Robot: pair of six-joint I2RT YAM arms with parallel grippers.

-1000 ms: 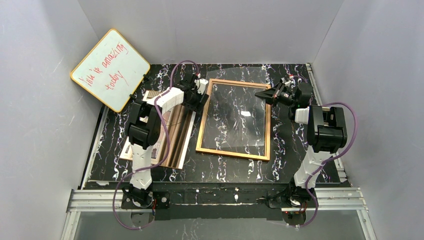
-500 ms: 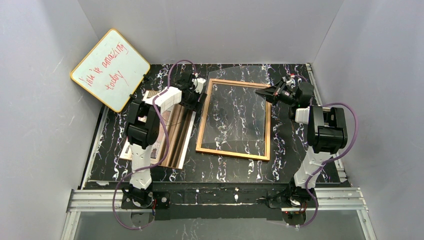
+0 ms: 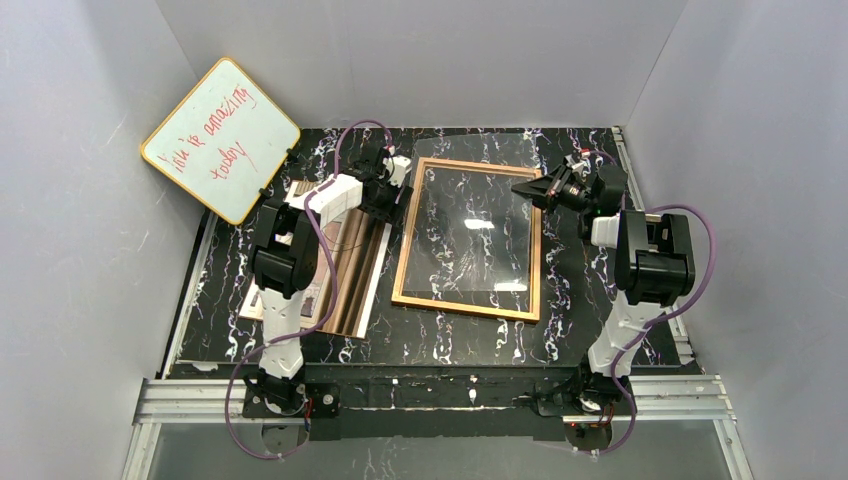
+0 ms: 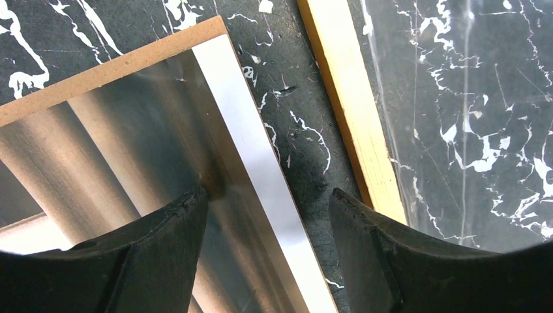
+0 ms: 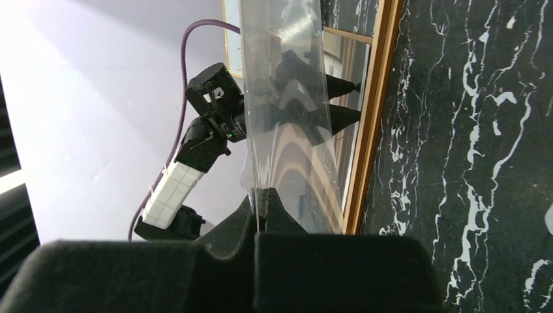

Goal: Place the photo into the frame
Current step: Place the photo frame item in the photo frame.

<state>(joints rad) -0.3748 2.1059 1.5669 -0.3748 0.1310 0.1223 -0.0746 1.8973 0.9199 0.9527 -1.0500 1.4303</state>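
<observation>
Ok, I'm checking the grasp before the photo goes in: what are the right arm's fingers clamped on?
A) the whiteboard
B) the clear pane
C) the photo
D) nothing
B: the right wrist view shows the right fingers pinched shut on the edge of the clear pane, held up over the frame.

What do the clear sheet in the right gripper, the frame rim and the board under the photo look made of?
Clear sheet, pinched in the right gripper: thin, glossy, see-through with reflections; probably plastic, possibly glass.
Frame rim: pale wood, matt.
Board under the photo: brown fibreboard, with a dull, speckled edge.
The photo itself looks like glossy paper.
</observation>
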